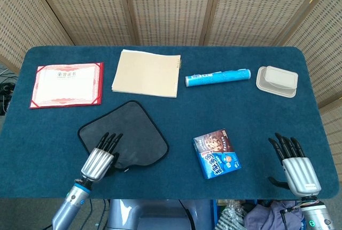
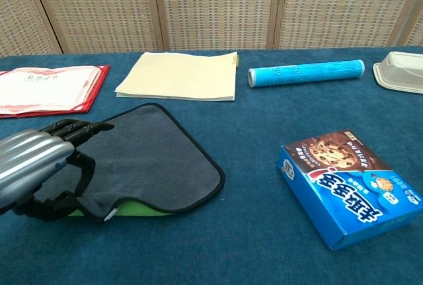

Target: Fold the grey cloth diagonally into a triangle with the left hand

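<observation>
The grey cloth [image 1: 128, 134] with black trim lies spread on the blue table, front left of centre. My left hand [image 1: 101, 158] is at its near left corner. In the chest view the fingers [image 2: 76, 129] reach over the cloth [image 2: 152, 159] while the thumb sits under the raised near edge, so the corner is pinched between them. The lifted edge shows the green underside [image 2: 135, 209]. My right hand [image 1: 293, 160] is raised above the table at the front right, fingers apart, holding nothing; only the head view shows it.
A blue cookie box [image 1: 216, 152] [image 2: 347, 182] lies right of the cloth. Along the back are a red certificate [image 1: 67, 85], a beige notebook [image 1: 145, 73], a blue tube [image 1: 218, 77] and a white lidded container [image 1: 277, 80].
</observation>
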### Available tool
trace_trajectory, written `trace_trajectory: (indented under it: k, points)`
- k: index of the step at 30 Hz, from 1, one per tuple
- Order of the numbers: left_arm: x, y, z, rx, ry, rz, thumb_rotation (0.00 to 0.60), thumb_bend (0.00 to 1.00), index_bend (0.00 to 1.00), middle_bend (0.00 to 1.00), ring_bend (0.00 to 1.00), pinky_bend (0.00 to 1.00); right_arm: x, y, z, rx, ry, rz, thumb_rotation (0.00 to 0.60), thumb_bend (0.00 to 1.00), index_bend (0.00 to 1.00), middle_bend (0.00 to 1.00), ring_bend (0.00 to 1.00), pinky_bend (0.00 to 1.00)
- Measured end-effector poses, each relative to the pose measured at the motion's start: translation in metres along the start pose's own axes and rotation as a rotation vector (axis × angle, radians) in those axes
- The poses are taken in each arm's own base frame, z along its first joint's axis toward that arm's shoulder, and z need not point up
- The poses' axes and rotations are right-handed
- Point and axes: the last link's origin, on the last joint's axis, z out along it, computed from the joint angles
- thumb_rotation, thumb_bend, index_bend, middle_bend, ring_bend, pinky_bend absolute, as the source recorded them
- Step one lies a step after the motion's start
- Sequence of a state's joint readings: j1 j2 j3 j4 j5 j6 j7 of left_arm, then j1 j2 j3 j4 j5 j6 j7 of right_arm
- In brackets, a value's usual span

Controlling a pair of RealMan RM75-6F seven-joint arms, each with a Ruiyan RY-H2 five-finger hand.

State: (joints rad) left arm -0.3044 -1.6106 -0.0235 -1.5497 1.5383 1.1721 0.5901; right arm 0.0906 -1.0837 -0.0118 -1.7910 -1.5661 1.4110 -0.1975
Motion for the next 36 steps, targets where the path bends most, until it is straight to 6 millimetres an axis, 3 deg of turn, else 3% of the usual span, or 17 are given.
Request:
trace_trajectory:
  k: [10,16,25,36]
  points:
    - [0.017,-0.02,0.065,0.05,0.013,0.077,0.6,0.39,0.66,0.0,0.0,0.0,0.0,0.004,0.002,-0.011,-0.004,0.012,0.6,0.0,0.0,0.0,0.0,0.0]
    - [0.02,-0.019,0.097,0.059,0.019,0.098,0.6,0.39,0.66,0.0,0.0,0.0,-0.001,0.007,0.004,-0.022,-0.012,0.018,0.6,0.0,0.0,0.0,0.0,0.0]
    - [0.022,-0.015,0.129,0.077,0.033,0.105,0.6,0.39,0.67,0.0,0.0,0.0,-0.003,0.01,0.006,-0.031,-0.02,0.024,0.6,0.0,0.0,0.0,0.0,0.0]
    - [0.027,-0.023,0.152,0.124,0.054,0.1,0.6,0.39,0.67,0.0,0.0,0.0,-0.004,0.012,0.007,-0.036,-0.027,0.028,0.6,0.0,0.0,0.0,0.0,0.0]
